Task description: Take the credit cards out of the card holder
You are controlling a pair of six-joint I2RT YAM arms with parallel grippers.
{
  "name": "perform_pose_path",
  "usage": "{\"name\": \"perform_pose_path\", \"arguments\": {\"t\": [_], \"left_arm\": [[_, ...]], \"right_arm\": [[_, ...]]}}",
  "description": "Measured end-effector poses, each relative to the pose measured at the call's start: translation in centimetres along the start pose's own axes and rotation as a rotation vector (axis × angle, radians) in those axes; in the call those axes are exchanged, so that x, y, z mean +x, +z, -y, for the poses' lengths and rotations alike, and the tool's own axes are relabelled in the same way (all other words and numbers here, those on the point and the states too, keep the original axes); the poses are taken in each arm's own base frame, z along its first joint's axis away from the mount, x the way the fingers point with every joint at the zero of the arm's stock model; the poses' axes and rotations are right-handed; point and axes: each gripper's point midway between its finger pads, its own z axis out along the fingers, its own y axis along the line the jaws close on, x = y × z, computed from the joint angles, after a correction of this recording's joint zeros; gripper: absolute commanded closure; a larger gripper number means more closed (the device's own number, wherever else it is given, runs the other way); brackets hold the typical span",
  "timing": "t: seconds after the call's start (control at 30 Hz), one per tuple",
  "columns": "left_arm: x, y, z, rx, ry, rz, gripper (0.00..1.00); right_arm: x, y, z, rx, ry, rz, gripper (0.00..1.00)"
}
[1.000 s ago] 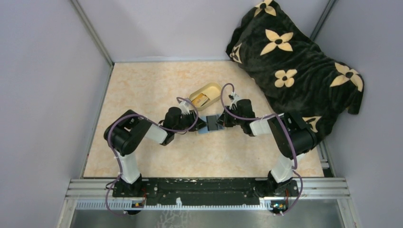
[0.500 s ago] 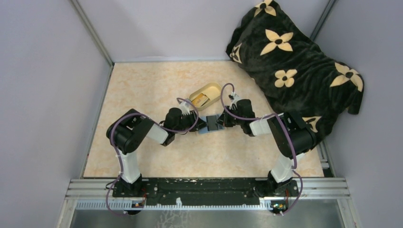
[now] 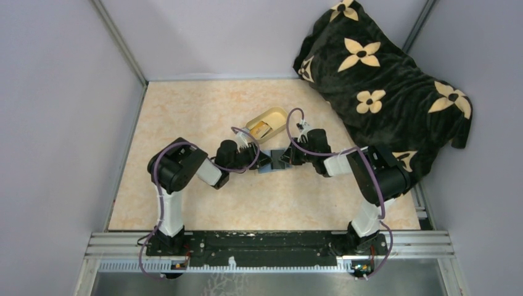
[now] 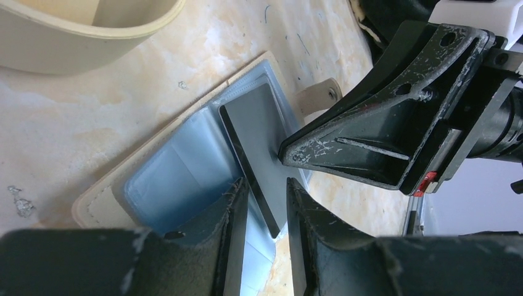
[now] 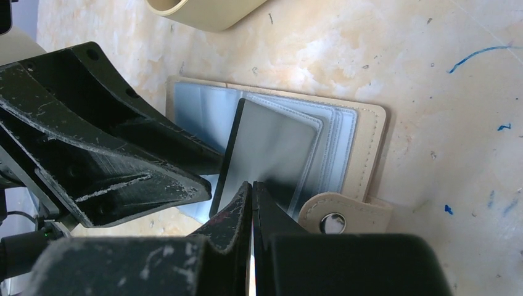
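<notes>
We held a credit card [image 5: 271,148] tilted out of the card holder [image 5: 371,154] with apparently clenched right fingers [image 5: 233,217], while our parted left fingers [image 4: 231,234] straddled its edge, ready to grasp.

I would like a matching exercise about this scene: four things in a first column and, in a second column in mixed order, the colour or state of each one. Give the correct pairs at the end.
Column one
1. credit card
2. card holder
3. dish
4. blanket

Column two
A. black with pale flower shapes, in the far right corner
B. lies open and flat, blue-grey faces up
C. cream-yellow and oval, just beyond the open wallet
D. dark and thin, tilted up with one edge lifted

Pairs: 1-D, 2-B, 3-C, 4-A
</notes>
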Motion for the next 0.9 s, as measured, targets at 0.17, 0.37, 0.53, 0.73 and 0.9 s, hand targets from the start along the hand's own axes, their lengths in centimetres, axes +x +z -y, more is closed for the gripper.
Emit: {"name": "perform_pose_path", "arguments": {"t": [0.17,0.37,0.53,0.73,0.9], "left_arm": [[0.0,0.1,-0.1,0.005,-0.013,0.004,0.71],[0.1,0.1,-0.1,0.015,-0.035,0.013,0.7],[0.4,-0.1,-0.1,0.017,-0.039,0.009,0.69],[0.5,-0.3,-0.1,0.021,-0.036,0.011,0.69],[0.6,-0.4,-0.1,0.024,-0.035,0.012,0.69]], "right_arm": [[0.0,0.1,-0.1,-0.01,0.002,0.0,1.0],[0.0,0.2,-0.1,-0.013,0.009,0.001,1.0],[0.1,-1.0,0.7,0.013,0.033,0.014,1.0],[-0.5,-2.8,2.1,0.083,0.058,0.049,1.0],[-0.1,-2.9,2.5,0.103,0.064,0.036,1.0]]}}
